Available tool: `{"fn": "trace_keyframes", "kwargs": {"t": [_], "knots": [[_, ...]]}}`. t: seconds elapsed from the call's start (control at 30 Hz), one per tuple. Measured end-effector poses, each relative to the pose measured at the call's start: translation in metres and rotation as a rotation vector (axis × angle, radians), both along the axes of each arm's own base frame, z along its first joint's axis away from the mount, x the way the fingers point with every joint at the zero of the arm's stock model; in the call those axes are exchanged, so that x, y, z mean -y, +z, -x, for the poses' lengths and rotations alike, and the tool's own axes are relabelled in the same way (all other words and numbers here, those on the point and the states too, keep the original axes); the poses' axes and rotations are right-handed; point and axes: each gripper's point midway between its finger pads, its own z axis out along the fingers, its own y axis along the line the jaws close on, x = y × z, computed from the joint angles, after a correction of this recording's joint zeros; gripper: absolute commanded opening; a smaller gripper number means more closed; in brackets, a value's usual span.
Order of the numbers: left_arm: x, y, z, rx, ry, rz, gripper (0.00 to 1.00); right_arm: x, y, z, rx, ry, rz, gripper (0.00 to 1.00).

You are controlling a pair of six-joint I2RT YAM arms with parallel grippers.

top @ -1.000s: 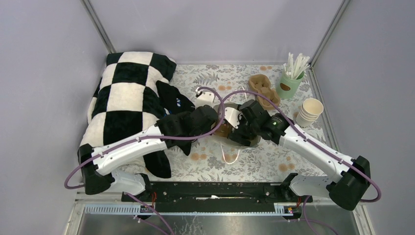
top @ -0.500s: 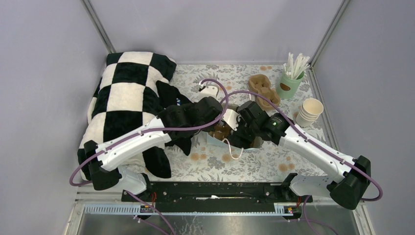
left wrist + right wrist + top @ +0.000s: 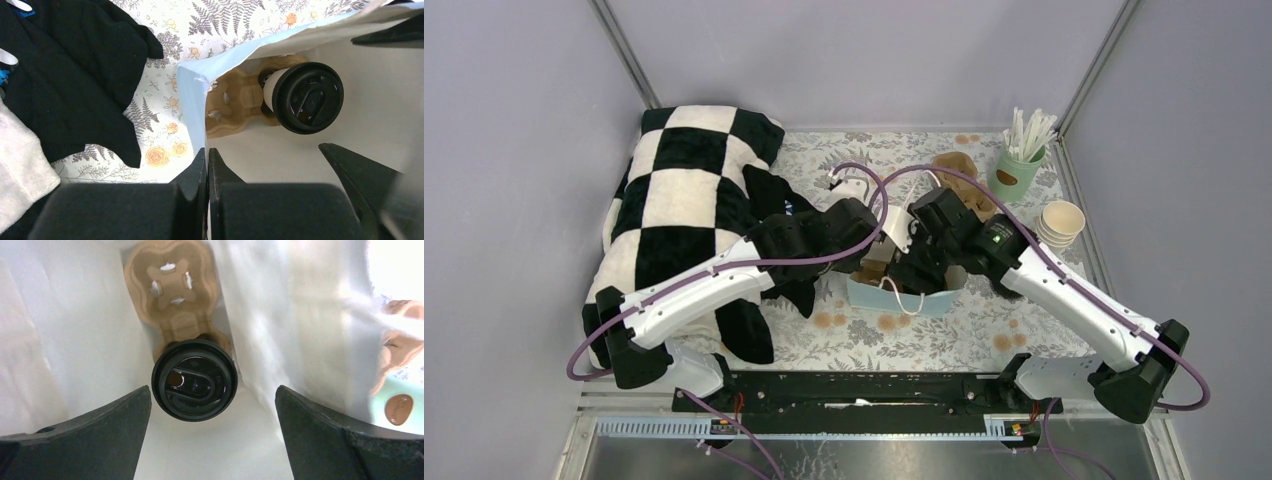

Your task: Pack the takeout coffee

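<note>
Coffee (image 3: pixel 194 379): black-lidded cup, lid facing the bag's mouth. It sits in one well of a pulp carrier (image 3: pixel 172 275) at the bottom of the bag (image 3: pixel 894 300), mid-table.
Left gripper (image 3: pixel 206 162): pinched on the bag's left rim, apparently to hold the mouth open and steady the bag.
Right gripper (image 3: pixel 212 390): fingers spread and empty, inside the bag above the lid and touching nothing.
Status, judged: coffee is bagged. Lifting the right arm out risks snagging the walls.
</note>
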Motion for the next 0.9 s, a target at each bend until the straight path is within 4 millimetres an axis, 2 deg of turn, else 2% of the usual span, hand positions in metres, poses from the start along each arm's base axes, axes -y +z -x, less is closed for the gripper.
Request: {"fn": "trace_keyframes", "kwargs": {"t": [0.13,0.37,0.43,0.53,0.63,0.8,0.9], "knots": [[0.000,-0.001,0.001,-0.008,-0.004,0.002,0.00,-0.007,0.020,-0.006,0.022,-0.011,-0.032,0.98],[-0.002,0.000,-0.001,-0.009,0.004,0.007,0.00,-0.004,0.034,-0.002,0.011,-0.021,-0.034,1.00],[-0.004,0.000,-0.003,-0.010,0.012,0.005,0.00,-0.005,0.047,-0.003,0.022,-0.026,-0.053,1.00],[-0.008,0.000,-0.008,-0.010,0.030,0.006,0.00,-0.008,0.076,-0.005,0.062,-0.033,-0.105,1.00],[-0.012,-0.001,-0.011,-0.017,0.043,-0.001,0.01,-0.011,0.120,-0.007,0.129,-0.031,-0.191,1.00],[-0.016,-0.002,-0.012,-0.025,0.051,-0.006,0.13,-0.014,0.191,-0.005,0.262,-0.031,-0.373,1.00],[-0.017,-0.002,-0.014,-0.024,0.052,-0.008,0.20,0.001,0.234,-0.011,0.406,-0.132,-0.499,1.00]]}}
